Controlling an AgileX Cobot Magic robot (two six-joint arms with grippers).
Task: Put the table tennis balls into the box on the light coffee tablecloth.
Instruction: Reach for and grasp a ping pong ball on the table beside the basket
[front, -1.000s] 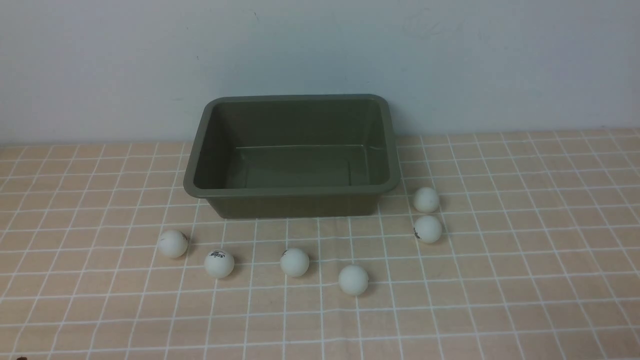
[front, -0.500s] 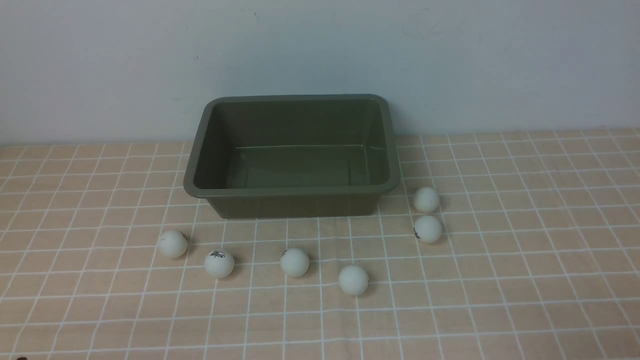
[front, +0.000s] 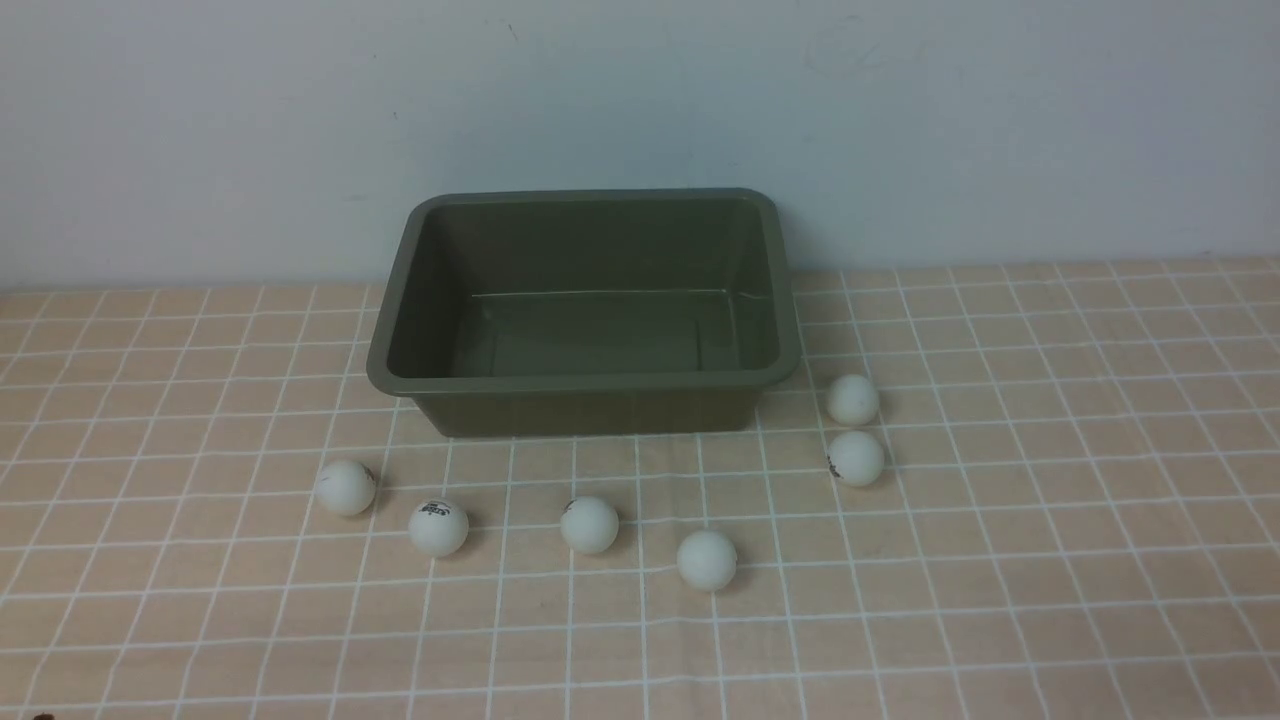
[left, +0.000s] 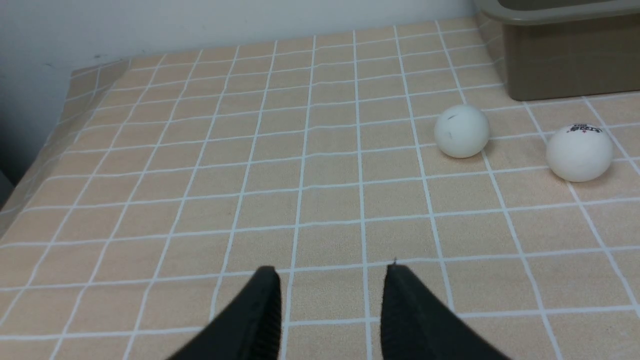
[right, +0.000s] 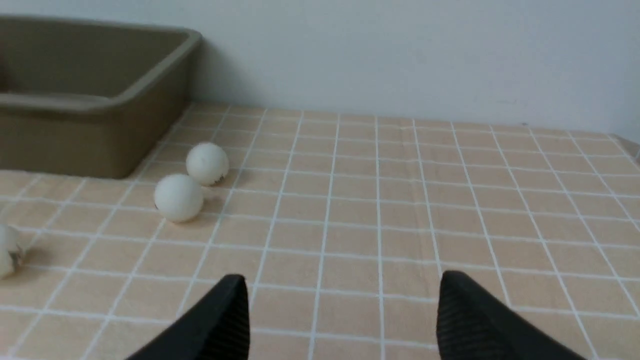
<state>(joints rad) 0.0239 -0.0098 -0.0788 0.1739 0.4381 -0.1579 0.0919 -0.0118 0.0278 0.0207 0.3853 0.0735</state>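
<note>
Table tennis balls (front: 589, 524), six in all, lie on the light coffee tablecloth (front: 1050, 520) outside the olive-green box (front: 585, 384), which stands close to a plain pale wall (front: 640, 100). Four balls form a loose arc near the box's front wall. Two sit close together just off its front right corner. The checked cloth lies flat and, in the left wrist view, folds down over an edge. The left claw (left: 331, 272) points over bare cloth, jaws partly apart and gripping nothing, with two balls well ahead. The right claw (right: 342, 279) does likewise, jaws spread wide and empty.
</note>
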